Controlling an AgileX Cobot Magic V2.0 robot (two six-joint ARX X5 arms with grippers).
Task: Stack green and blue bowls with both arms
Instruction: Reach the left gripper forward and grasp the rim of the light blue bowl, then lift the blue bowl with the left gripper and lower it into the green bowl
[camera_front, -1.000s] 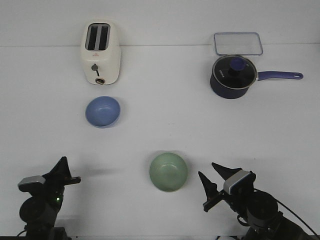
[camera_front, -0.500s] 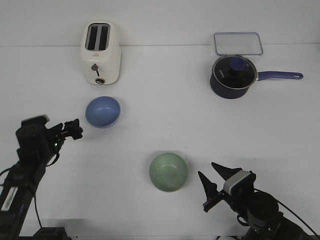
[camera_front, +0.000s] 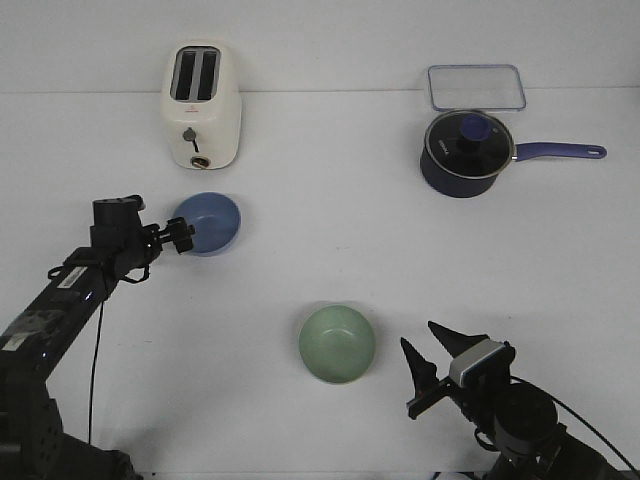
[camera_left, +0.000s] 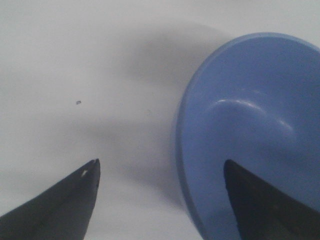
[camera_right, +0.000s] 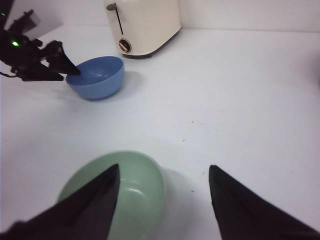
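The blue bowl (camera_front: 208, 222) sits on the white table in front of the toaster. My left gripper (camera_front: 181, 236) is open at the bowl's left rim, one finger over the bowl's inside and the other outside it; the left wrist view shows the rim (camera_left: 250, 135) between the open jaws (camera_left: 160, 167). The green bowl (camera_front: 337, 343) sits near the table's front, also seen in the right wrist view (camera_right: 125, 195). My right gripper (camera_front: 425, 352) is open and empty, just right of the green bowl, low at the front.
A cream toaster (camera_front: 201, 105) stands at the back left. A dark navy saucepan (camera_front: 465, 152) with lid and long handle stands at the back right, with a clear lidded container (camera_front: 476, 87) behind it.
My left arm has swung from the front left corner up and right to the blue bowl's rim. The right arm and both bowls have stayed put.
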